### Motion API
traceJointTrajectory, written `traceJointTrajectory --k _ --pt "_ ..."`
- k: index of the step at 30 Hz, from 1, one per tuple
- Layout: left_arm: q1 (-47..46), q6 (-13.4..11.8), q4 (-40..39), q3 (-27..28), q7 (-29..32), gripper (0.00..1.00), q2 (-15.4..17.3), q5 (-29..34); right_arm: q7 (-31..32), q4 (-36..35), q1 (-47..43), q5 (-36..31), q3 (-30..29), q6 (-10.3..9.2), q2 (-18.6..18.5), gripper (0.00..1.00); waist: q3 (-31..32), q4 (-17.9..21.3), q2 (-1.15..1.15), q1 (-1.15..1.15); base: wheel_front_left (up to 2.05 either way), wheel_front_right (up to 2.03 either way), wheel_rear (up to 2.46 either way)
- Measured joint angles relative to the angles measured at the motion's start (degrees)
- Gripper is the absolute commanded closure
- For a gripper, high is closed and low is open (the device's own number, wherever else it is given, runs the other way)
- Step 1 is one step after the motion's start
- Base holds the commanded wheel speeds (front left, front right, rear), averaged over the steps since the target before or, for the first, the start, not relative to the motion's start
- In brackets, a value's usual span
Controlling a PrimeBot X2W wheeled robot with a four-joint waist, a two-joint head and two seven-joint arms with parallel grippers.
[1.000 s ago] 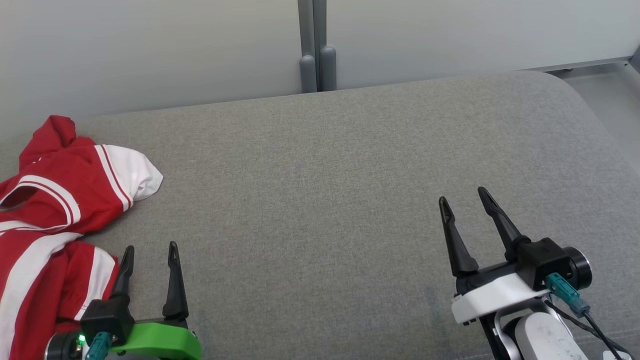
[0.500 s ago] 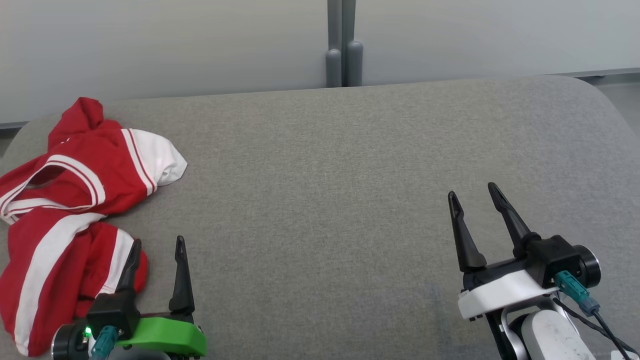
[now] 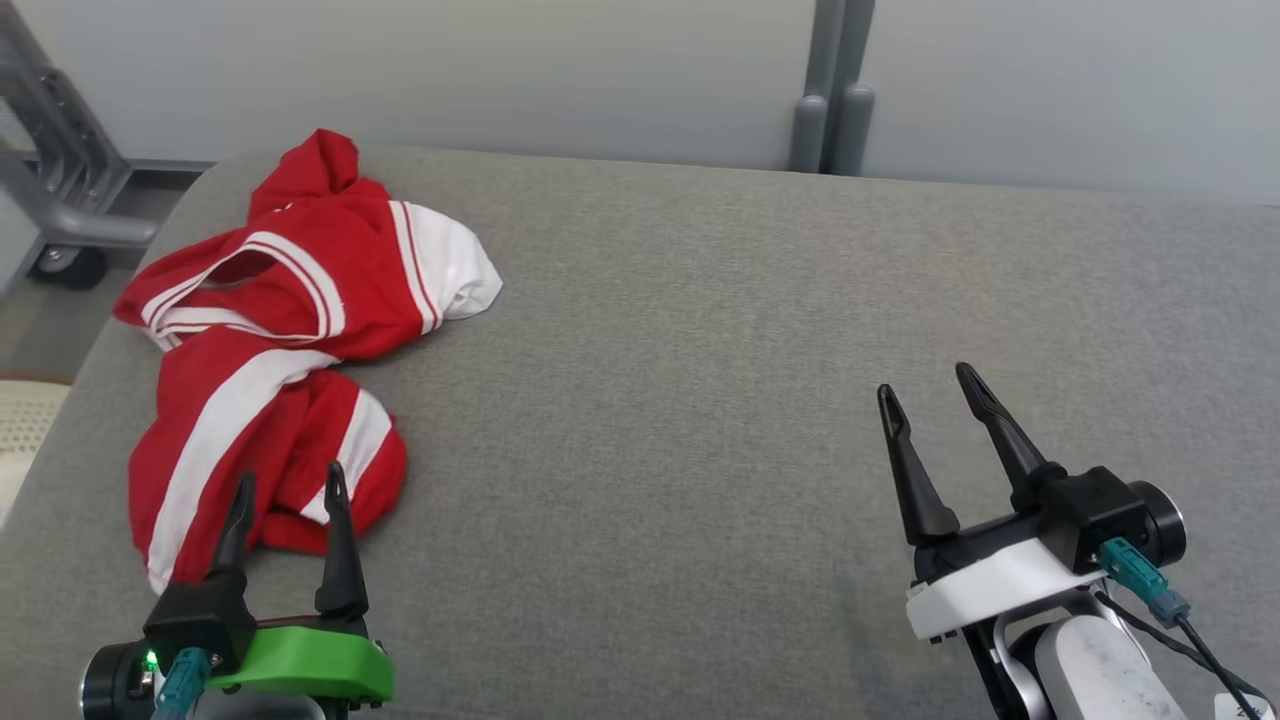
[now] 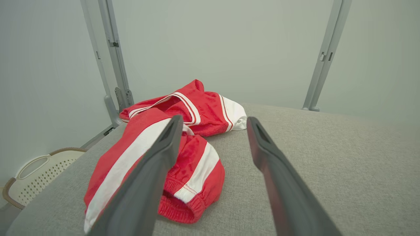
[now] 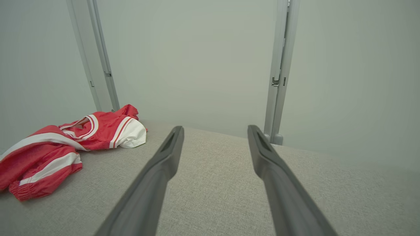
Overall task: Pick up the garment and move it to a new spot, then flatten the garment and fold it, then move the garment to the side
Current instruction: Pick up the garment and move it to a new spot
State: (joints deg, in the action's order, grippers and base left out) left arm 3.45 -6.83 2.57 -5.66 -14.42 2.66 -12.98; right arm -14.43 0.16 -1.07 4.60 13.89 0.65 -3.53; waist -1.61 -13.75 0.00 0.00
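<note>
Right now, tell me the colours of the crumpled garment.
Red with white stripes and a white sleeve end: the garment shows best in the head view.

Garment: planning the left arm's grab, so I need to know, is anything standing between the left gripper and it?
Nothing visible. The left gripper, jaws open, is right at the near edge of the crumpled red and white garment, which lies on the grey padded surface with nothing between.

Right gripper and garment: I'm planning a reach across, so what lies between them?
Only bare grey surface: in the head view, the stretch from the open right gripper to the garment holds nothing else.
</note>
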Motion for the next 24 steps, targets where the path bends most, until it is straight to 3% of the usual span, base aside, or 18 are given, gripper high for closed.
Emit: traceJointTrajectory --k 7,13,24 --pt "-0.18 -0.01 0.62 -2.04 0.0 0.0 -0.09 -0.44 0.0 0.15 0.3 0.0 -0.9 -0.09 -0.01 0.0 -0.16 -5.54 0.0 0.0 0.0 0.0 0.0" --pt "-0.19 -0.09 0.55 1.14 0.0 0.0 -0.05 -0.44 -0.01 0.85 0.63 0.0 0.58 0.58 0.08 0.0 -0.13 -8.95 0.0 0.0 0.0 0.0 0.0" --pt "-1.51 -0.23 4.82 -0.27 0.0 0.0 0.07 1.74 -0.15 1.67 0.63 0.01 0.67 0.6 0.1 0.0 0.17 -7.07 0.0 0.0 0.0 0.0 0.0"
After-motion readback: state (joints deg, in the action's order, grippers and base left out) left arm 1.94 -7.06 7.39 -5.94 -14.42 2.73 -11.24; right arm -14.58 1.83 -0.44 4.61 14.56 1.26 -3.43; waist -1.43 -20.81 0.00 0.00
